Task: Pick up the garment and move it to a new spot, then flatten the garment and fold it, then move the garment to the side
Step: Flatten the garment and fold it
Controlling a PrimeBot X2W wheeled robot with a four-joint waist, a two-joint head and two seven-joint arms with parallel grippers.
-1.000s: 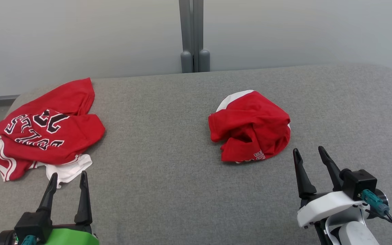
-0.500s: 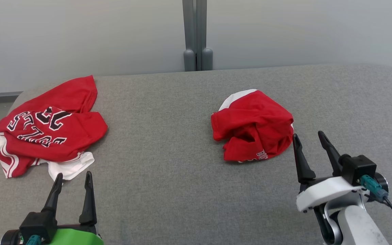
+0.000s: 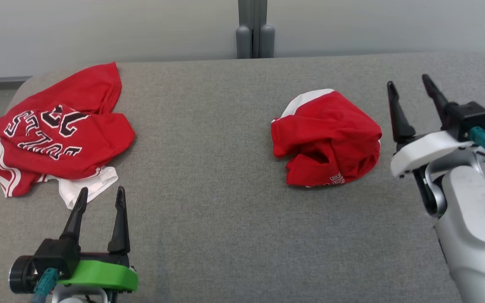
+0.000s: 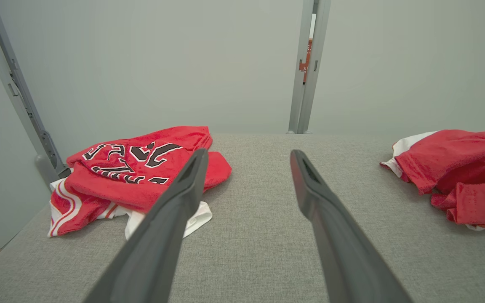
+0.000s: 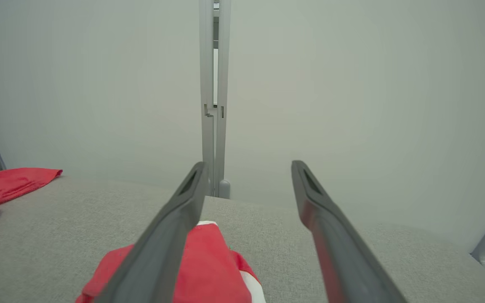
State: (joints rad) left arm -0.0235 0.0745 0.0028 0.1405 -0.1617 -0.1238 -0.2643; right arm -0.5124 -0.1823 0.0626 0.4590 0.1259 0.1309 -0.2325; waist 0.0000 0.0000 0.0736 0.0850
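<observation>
Two sets of jaws stand wide apart, nothing between them. Nearest us, the left gripper [image 3: 102, 190] sits low over the table's [image 3: 209, 181] near left edge, its fingers pointing straight to the far edge. Further out, the right gripper [image 3: 407, 80] hangs above the table by its right edge on a pale forearm. It is just beside the crumpled red garment [image 3: 326, 134]; we see no contact. That garment lies right of the table's centre. A lettered red jersey [image 3: 65, 130] is heaped at the far left corner.
</observation>
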